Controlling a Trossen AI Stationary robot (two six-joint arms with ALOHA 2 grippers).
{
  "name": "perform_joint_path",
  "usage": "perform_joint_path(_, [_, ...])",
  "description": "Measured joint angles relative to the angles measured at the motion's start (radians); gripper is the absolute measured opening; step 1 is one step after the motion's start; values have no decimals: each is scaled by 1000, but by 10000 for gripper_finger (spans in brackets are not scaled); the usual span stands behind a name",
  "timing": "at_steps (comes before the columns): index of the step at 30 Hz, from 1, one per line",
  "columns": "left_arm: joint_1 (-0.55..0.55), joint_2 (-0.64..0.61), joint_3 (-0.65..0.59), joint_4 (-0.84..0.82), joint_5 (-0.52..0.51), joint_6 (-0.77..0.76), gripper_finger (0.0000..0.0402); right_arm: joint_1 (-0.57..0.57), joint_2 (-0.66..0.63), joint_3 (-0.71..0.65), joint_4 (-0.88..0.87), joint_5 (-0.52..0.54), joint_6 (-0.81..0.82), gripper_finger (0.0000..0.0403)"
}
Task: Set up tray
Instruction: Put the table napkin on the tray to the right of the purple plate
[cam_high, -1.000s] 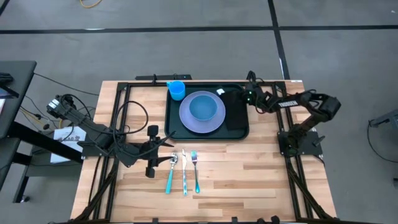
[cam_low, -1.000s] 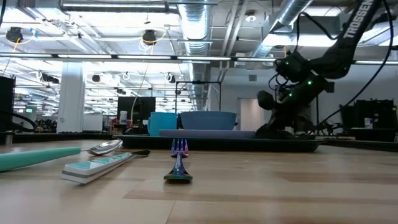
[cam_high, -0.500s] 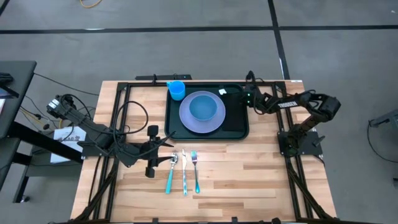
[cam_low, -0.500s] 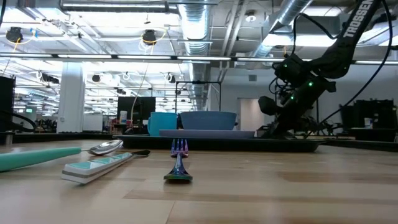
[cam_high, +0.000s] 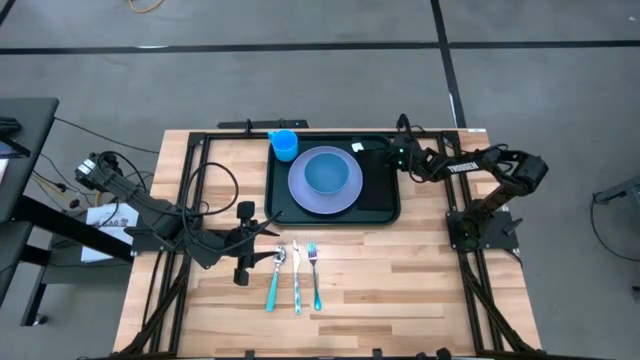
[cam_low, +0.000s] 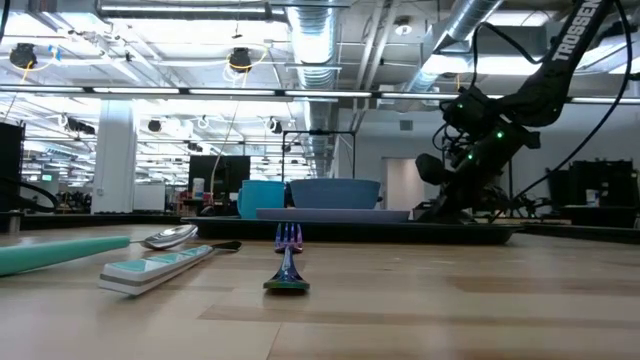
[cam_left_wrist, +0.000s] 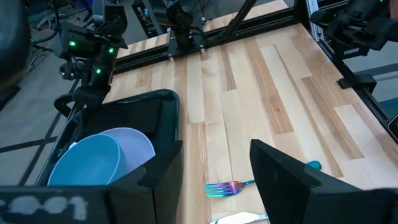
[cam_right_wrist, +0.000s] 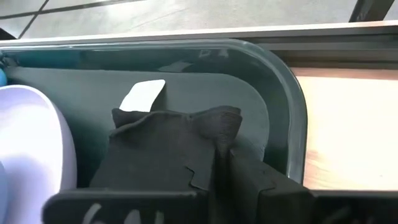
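Note:
The dark green-black tray (cam_high: 332, 219) lies at the table's far middle. On it are a lavender plate (cam_high: 300, 192) with a blue bowl (cam_high: 326, 174), a blue cup (cam_high: 285, 145) at its far left corner, and a black napkin (cam_high: 378, 182) along its right side. My right gripper (cam_high: 393, 155) is over the tray's far right corner, shut on the napkin (cam_right_wrist: 161, 149). My left gripper (cam_high: 268, 228) hovers open by the tray's near left corner, above the spoon's bowl. The spoon (cam_high: 274, 280), knife (cam_high: 296, 282) and fork (cam_high: 314, 276) lie side by side on the wood. My right gripper pinches the napkin's far end (cam_right_wrist: 214, 127) between its two fingers, slanting down from the table's right. That end is bunched and raised at the fingers. The rest of the napkin lies on the tray floor beside the plate, with a white tag (cam_right_wrist: 143, 94) showing behind it.
The tray's raised rim (cam_right_wrist: 292, 106) curves close around my right gripper. A black frame rail runs along the table's far edge. Bare wood spreads to the right of the cutlery and near the tray's right side (cam_left_wrist: 267, 81). Cables trail over the table's left part.
My right gripper, still shut on the napkin, has barely moved. The napkin's held end has not come up.

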Motion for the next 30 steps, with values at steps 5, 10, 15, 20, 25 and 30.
perform_joint_path(5, [0, 0, 0, 0, 0, 0, 175, 0, 0, 0, 3, 7, 0, 64])
perform_joint_path(10, [0, 0, 0, 0, 0, 0, 175, 0, 0, 0, 3, 15, -1, 101])
perform_joint_path(15, [0, 0, 0, 0, 0, 0, 175, 0, 0, 0, 3, 4, -13, 136])
perform_joint_path(20, [0, 0, 0, 0, 0, 0, 175, 0, 0, 17, -4, -27, -49, 161])
perform_joint_path(25, [0, 0, 0, 0, 0, 0, 175, 0, 0, 51, -9, -62, -57, 172])
perform_joint_path(30, [0, 0, 0, 0, 0, 0, 175, 0, -1, 96, -90, -73, -104, 170])
